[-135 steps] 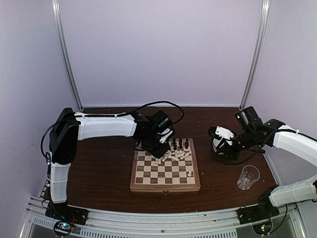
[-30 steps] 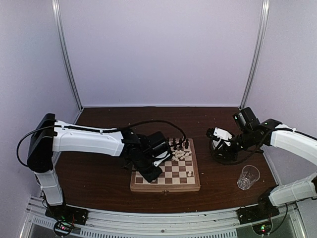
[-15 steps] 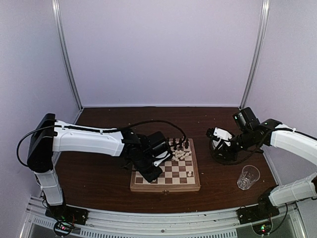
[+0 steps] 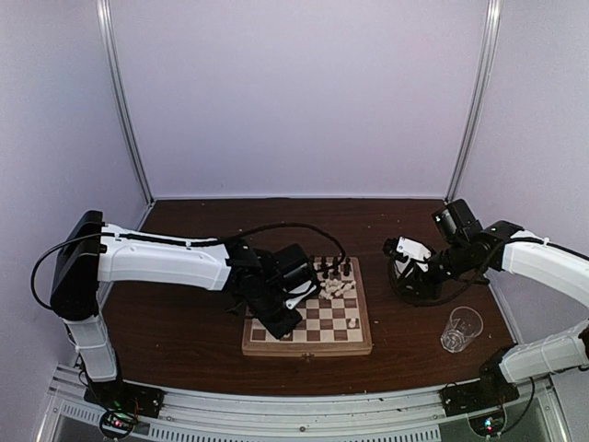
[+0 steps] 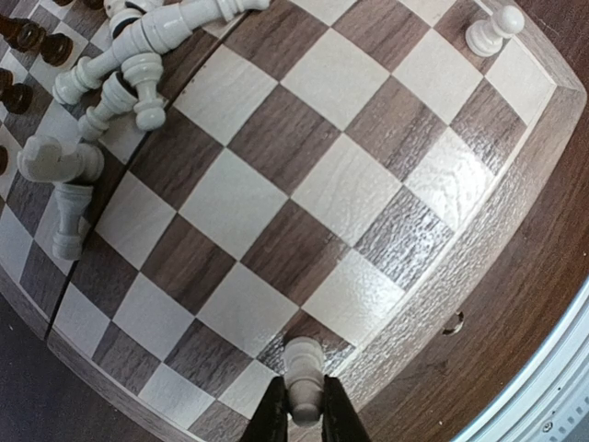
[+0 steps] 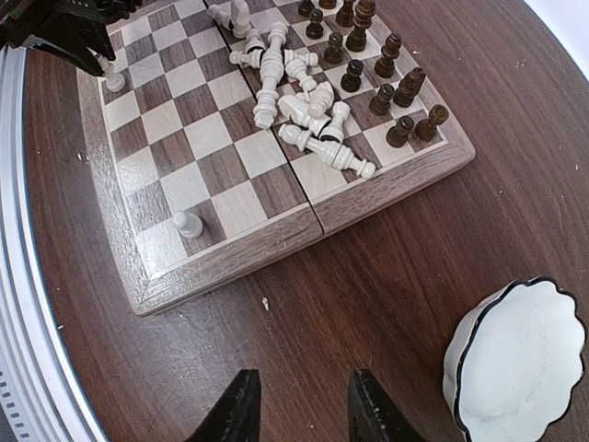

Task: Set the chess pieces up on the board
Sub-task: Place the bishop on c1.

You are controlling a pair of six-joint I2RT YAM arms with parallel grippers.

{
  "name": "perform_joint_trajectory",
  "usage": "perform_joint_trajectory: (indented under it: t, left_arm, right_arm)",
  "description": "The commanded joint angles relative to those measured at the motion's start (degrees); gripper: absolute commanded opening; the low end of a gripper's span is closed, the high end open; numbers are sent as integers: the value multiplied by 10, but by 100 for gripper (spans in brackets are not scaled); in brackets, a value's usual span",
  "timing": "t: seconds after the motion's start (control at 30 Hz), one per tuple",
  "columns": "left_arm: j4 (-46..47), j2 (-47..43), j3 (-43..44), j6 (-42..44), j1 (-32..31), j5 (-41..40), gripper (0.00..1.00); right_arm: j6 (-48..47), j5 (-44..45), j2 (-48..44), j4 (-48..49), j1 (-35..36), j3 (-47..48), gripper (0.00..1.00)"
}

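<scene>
While clamping a small cream-white turned wooden chess piece (image 5: 304,368) by its head, holding the left tool (image 5: 304,412) low over an edge square of the checked light-and-dark wooden board (image 5: 502,207), close to its near-left corner. Carrying the piece with its long axis upright, straight below the wrist, fingers nearly together and pressing on both its sides; not managing to tell whether its base is touching the square. Sharing the board's near side with one upright cream pawn (image 6: 188,224) by the other corner, and with toppled cream pieces (image 6: 294,106) lying heaped further in, beside dark brown pieces (image 6: 386,69) standing along the far rows. Reckoning the left arm by far the nearer for this placement. Hanging the right tool (image 6: 302,410), fingers apart and gripping nothing, above the dark wooden tabletop (image 6: 368,276), off the board's right side, beside a white scalloped bowl (image 6: 515,368).
</scene>
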Motion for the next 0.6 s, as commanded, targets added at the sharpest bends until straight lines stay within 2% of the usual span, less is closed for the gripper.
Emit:
perform_joint_trajectory:
  t: [0.0,0.3,0.47,0.57]
  left_arm:
    - [2,-3,-5,-6,0,8,15]
    - [-23,-17,31,2,0,5,40]
    - [-53,-31,81,27,5,-23,49]
    - [-55,-34,105,35,29,-32,51]
  right_arm:
    - [-7,2,3,8,-2,-3,35]
    - [-7,4,1,9,-2,-3,35]
    - [-7,6,-1,10,-2,-3,35]
    - [-7,5,0,9,-2,-3,35]
